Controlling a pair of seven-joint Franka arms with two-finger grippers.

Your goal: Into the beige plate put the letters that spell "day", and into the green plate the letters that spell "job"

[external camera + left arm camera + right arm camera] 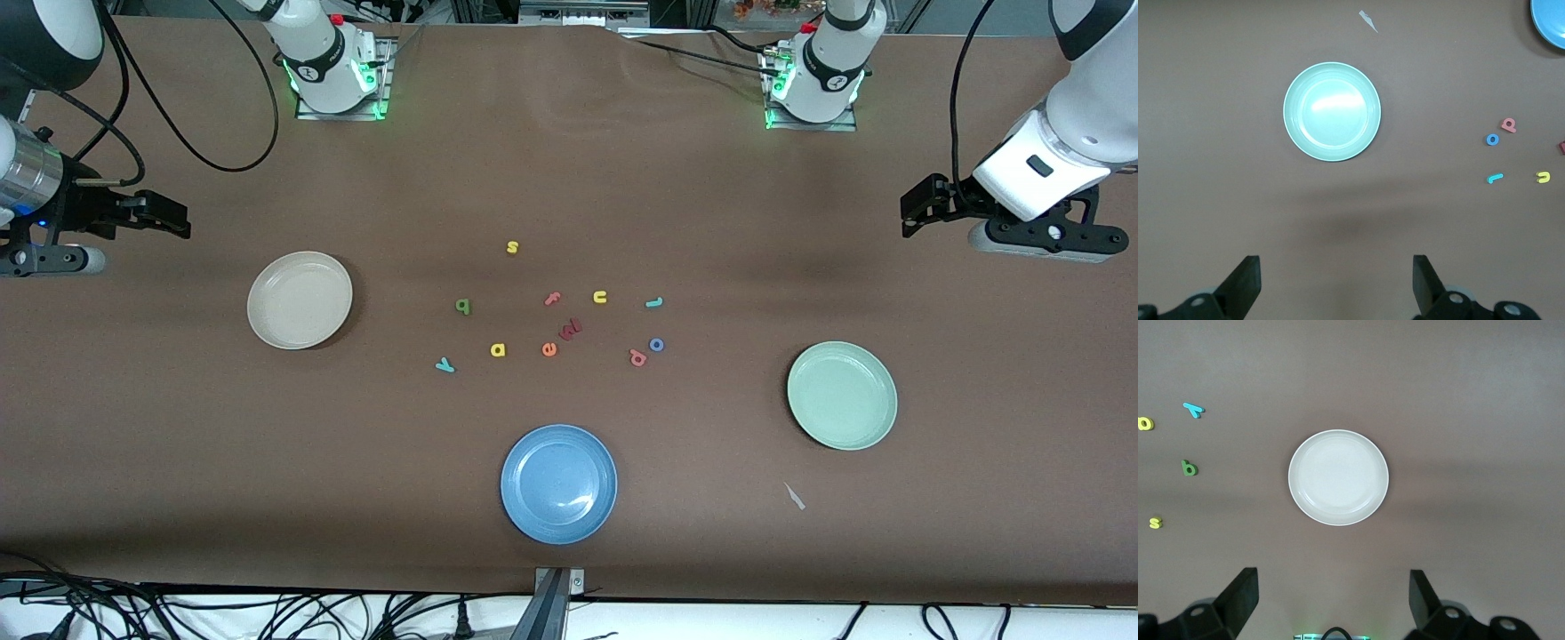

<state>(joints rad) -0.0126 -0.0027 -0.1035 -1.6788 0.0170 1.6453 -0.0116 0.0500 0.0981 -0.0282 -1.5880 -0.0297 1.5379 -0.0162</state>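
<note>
The blue plate (558, 483) lies nearest the front camera at six o'clock; the green plate (841, 395) at four, the beige plate (300, 300) at nine, both empty. Midtable: y (444, 364), a (498, 349), d (462, 306), b (637, 357), o (656, 344), j (654, 302). Left gripper (916, 206) and right gripper (173, 222) wait raised over bare table at either end, fingers apart

Counter (178, 427) covered in matt brown sheet, smooth. Blue plate (558, 483) and green plate (841, 396) smooth, faintly glossy, highlights seen; beige plate (300, 300) duller. Fingers (1245, 283) matt black.
</note>
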